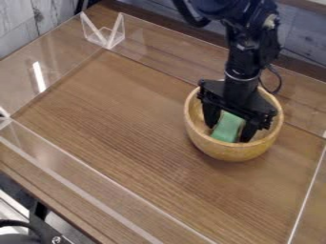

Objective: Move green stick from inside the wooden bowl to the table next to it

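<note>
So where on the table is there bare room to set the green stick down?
Bare table stretches from the wooden bowl toward the acrylic wall on the picture's left and front. It is crowded only at the bowl, where the open pincer straddles the green stick.

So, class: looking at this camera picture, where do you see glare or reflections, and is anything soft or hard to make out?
Camera view: bright glare streaks on the clear acrylic walls at left; a soft sheen on the table; the whole picture is low-resolution, so the open gripper over the green stick in the wooden bowl looks slightly soft.
</note>
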`<action>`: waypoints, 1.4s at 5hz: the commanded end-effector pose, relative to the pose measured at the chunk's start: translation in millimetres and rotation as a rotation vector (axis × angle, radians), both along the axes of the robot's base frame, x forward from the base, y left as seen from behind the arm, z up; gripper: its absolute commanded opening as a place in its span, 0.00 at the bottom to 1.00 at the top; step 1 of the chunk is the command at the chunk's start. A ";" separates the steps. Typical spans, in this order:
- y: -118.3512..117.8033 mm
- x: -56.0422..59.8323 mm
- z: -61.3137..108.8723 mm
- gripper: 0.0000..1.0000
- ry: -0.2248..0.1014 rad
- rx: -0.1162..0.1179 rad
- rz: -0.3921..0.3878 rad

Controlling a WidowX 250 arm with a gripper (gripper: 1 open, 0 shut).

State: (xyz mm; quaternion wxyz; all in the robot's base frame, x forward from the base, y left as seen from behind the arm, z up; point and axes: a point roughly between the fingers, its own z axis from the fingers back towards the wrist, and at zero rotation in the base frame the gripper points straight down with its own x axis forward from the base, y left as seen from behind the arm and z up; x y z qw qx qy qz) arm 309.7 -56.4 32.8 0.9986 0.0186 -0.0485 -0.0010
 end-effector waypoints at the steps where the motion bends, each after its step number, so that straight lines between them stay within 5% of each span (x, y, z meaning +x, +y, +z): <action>1: 1.3 4.8 5.8 1.00 -0.030 0.001 0.004; 2: 1.9 4.8 3.7 0.00 -0.031 0.003 0.009; 5: 10.9 3.1 23.3 0.00 -0.039 -0.029 0.033; 7: 34.1 3.5 61.9 0.00 -0.075 -0.071 0.081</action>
